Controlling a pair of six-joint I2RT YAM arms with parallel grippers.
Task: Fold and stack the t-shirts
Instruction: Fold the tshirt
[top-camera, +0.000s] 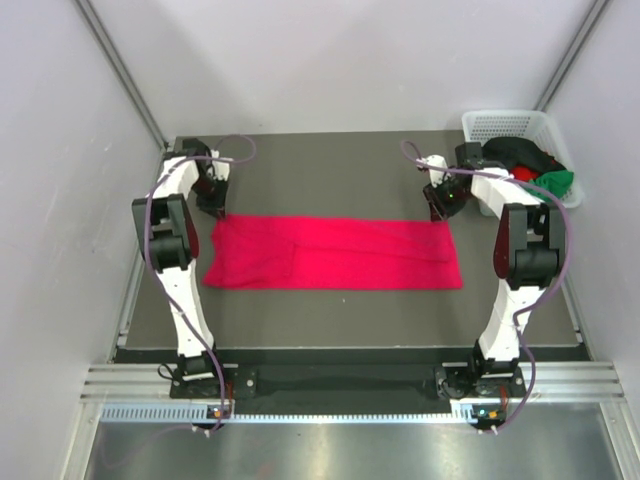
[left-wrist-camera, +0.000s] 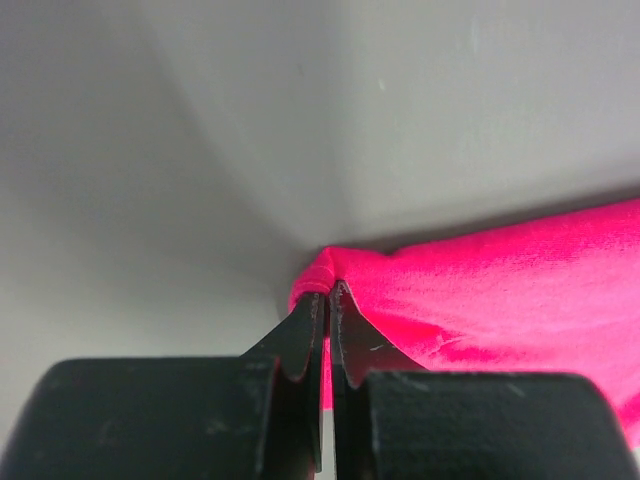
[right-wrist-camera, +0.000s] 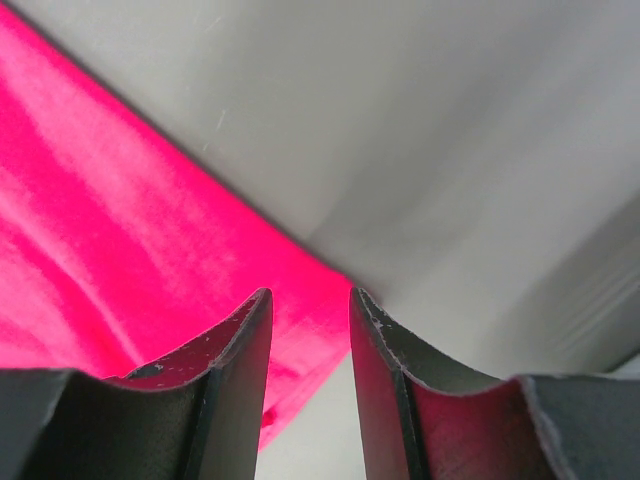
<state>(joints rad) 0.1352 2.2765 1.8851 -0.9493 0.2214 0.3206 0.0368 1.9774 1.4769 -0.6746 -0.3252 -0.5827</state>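
1. Crimson-pink cloth lies across the middle of the grey table (top-camera: 330, 160): a pink t-shirt (top-camera: 335, 253) laid flat as a long band from left to right, between the two arms.
2. Its left end is a little wider and more rumpled than its right end, which finishes in a fairly straight edge.
3. The left gripper (left-wrist-camera: 327, 295) is at the shirt's far left corner. Its jaws are pressed together, and a small bunched fold of the pink cloth is pinched at their tips.
4. In the left wrist view that corner rises into a little peak at the fingertips, while the rest of the shirt lies flat on the table to the right.
5. The right gripper (right-wrist-camera: 310, 300) is at the shirt's far right corner with its jaws partly apart. The gap between them shows pink cloth and bare table beneath, and nothing is clamped.
6. A white mesh basket (top-camera: 500, 125) stands at the far right corner of the table, well apart from the pink shirt.
7. It holds a heap of other shirts: a black t-shirt (top-camera: 520, 152), a red t-shirt (top-camera: 524, 173) and a green t-shirt (top-camera: 558, 182), all crumpled together.
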